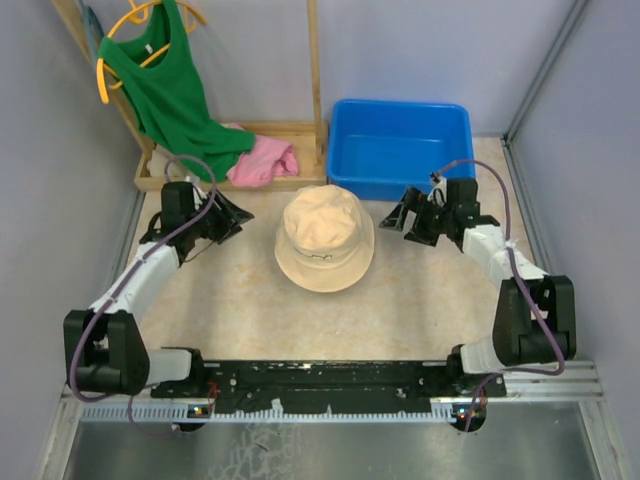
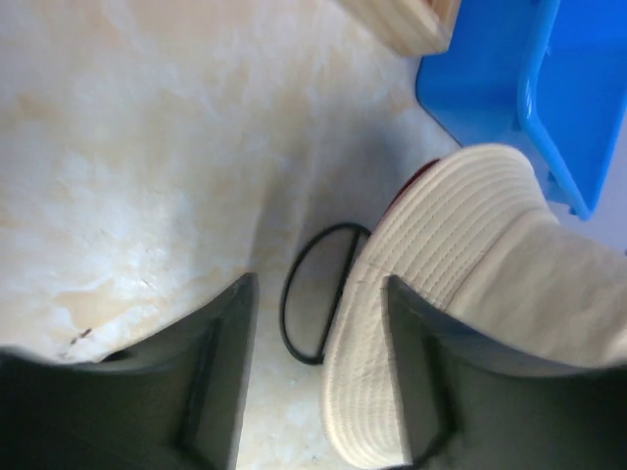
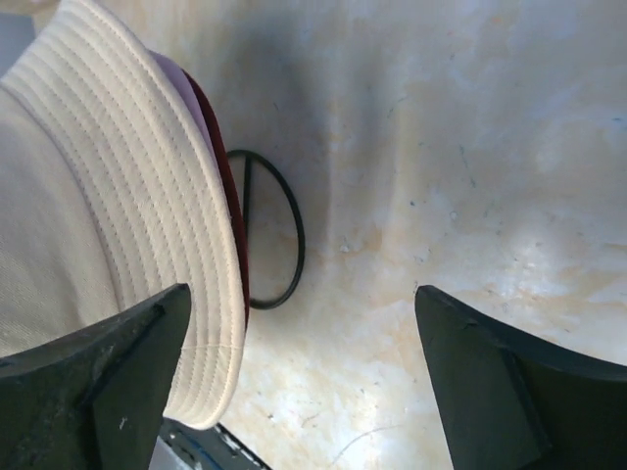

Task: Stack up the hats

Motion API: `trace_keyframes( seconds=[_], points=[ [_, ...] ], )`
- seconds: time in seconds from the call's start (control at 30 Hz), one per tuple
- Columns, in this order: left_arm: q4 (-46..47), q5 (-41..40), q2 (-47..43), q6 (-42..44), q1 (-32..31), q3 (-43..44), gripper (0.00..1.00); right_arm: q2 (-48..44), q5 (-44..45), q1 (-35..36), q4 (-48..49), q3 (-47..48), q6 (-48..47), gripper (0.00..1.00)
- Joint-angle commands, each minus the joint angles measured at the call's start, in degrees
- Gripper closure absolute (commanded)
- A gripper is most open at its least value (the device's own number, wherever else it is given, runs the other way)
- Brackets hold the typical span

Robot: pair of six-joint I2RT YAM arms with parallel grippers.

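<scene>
Mid-table, one pile sits between the two arms. A beige fabric bucket hat with a round stitched brim (image 1: pixel 323 240) is on top, crown up.

Progress, judging from this:
- Looks done or nearly done.
- The right wrist view shows a dark red fabric brim (image 3: pixel 233 206) poking out under the beige one. A thin pale pink fabric layer (image 3: pixel 186 93) is sandwiched between them, so at least three hats are stacked.
- Blue hat: not visible anywhere. It could be buried in the pile, can't confirm.
- No loose hat shows elsewhere on the pale speckled table (image 1: pixel 220 300) in the top view.
- What's left, if anything, is accounting for the blue one.

Hat condition:
- Beige top hat is soft and slightly slumped, with the crown dented.
- Its brim lies fairly flat and mostly hides the layers below, so they look well aligned.
- A thin black cord loop (image 3: pixel 300 240) trails out from under the pile onto the table.

End effectors:
- Left end effector (image 1: pixel 232 215): jaws spread, pinching nothing. The brim edge and cord loop sit in the gap in its wrist view.
- Right end effector (image 1: pixel 400 222): jaws spread wide, nothing held, brim edge just beside one finger.
- Both are raised, close to the pile, one on each side.

Behind the pile are a blue rectangular plastic tub (image 1: pixel 400 140), a green sleeveless shirt (image 1: pixel 165 85) on a hanger and a bright pink crumpled cloth (image 1: pixel 262 162).
</scene>
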Motion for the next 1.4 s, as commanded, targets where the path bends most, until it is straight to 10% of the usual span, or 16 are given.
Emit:
trace_keyframes(
  seconds=[0.0, 0.07, 0.4, 0.63, 0.83, 1.03, 1.27, 1.37],
  points=[
    [-3.09, -6.59, -3.69, 3.50, 2.47, 4.47, 0.25, -4.75, 6.78, -0.32, -6.87, 6.23, -4.10, 0.01],
    [-4.10, -8.04, -4.62, 5.37, 4.04, 6.11, 0.01, -6.16, 12.17, -0.19, -10.74, 7.50, -5.02, 0.01],
    [-9.14, -26.12, -9.19, 17.88, 6.68, 8.66, 0.01, -10.36, 28.25, -0.10, -24.58, 7.54, -12.72, 0.01],
    [26.03, -31.74, -19.92, 31.68, 6.80, -20.34, 0.01, -13.26, 23.26, -0.10, -22.88, 6.75, -11.34, 0.01],
    [74.92, -31.47, -15.52, 36.04, 6.80, -44.76, 0.01, -13.60, 21.49, -0.16, -22.35, 5.83, -11.07, 0.01],
    [82.57, -18.75, 1.45, 42.13, 6.67, -41.70, 0.00, -13.07, 24.95, 0.03, -22.32, 5.96, -11.16, 0.01],
    [111.84, -12.54, 20.03, 45.41, 6.81, -46.32, 0.01, -9.94, 35.38, -0.09, -18.12, 6.82, -15.79, 0.01],
    [104.63, -16.21, 16.86, 43.95, 6.86, -45.44, 0.01, -7.83, 37.73, -0.10, -13.87, 5.92, -23.06, 0.01]
  ],
)
